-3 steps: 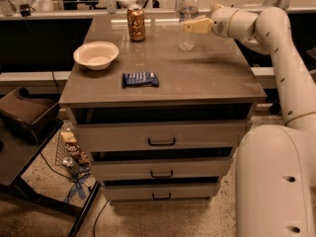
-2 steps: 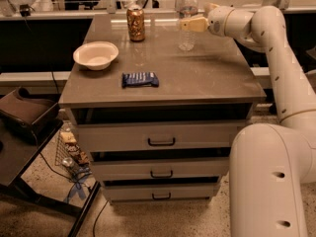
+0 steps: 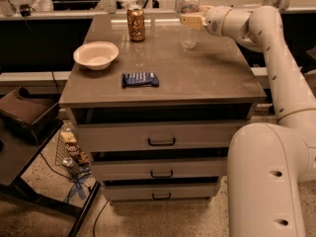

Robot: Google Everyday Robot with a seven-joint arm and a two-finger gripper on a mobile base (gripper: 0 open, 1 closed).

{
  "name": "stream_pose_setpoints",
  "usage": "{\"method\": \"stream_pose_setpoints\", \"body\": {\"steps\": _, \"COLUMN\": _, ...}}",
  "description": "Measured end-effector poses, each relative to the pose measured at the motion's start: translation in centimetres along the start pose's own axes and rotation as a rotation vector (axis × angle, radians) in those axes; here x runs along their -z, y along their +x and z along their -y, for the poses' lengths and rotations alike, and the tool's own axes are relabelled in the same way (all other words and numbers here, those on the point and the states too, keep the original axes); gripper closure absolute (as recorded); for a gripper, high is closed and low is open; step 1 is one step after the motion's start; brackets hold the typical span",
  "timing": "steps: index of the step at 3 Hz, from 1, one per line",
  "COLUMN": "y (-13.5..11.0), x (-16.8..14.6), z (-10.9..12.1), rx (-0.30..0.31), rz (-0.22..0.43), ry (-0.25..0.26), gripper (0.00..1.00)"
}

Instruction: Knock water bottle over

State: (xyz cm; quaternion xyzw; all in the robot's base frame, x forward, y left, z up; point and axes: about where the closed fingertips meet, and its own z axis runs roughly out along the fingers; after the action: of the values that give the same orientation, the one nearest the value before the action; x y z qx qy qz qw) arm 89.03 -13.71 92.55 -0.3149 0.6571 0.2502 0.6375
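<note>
The water bottle (image 3: 189,19) is clear ribbed plastic with a white cap. It stands upright at the far right of the cabinet top (image 3: 197,78). My gripper (image 3: 188,20) reaches in from the right at the bottle's mid height, its tan fingers (image 3: 192,20) against the bottle's body. The white arm (image 3: 269,38) curves back to the right. A gold-brown drink can (image 3: 136,23) stands upright to the left of the bottle.
A white bowl (image 3: 96,55) sits at the left of the top. A blue snack bar (image 3: 140,79) lies near the front middle. The cabinet has several drawers (image 3: 160,137). A dark side table (image 3: 24,132) stands at the lower left, with clutter on the floor.
My gripper has moved left from beside the bottle until it reaches the bottle's body. The bottle still stands upright.
</note>
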Motion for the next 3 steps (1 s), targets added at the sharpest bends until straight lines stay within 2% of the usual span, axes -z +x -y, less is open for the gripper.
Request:
{"method": "stream_pose_setpoints", "body": {"steps": 1, "y": 0.1, "x": -0.3, "z": -0.2, "rx": -0.001, "rz": -0.001, "ry": -0.004, "gripper": 0.87}}
{"method": "stream_pose_setpoints", "body": {"steps": 2, "y": -0.1, "x": -0.5, "z": -0.6, "rx": 0.013, "rz": -0.016, "ry": -0.015, "gripper": 1.0}}
{"method": "stream_pose_setpoints", "body": {"steps": 3, "y": -1.5, "x": 0.4, "z": -0.9, "rx": 0.067, "rz": -0.079, "ry": -0.017, "gripper": 1.0}}
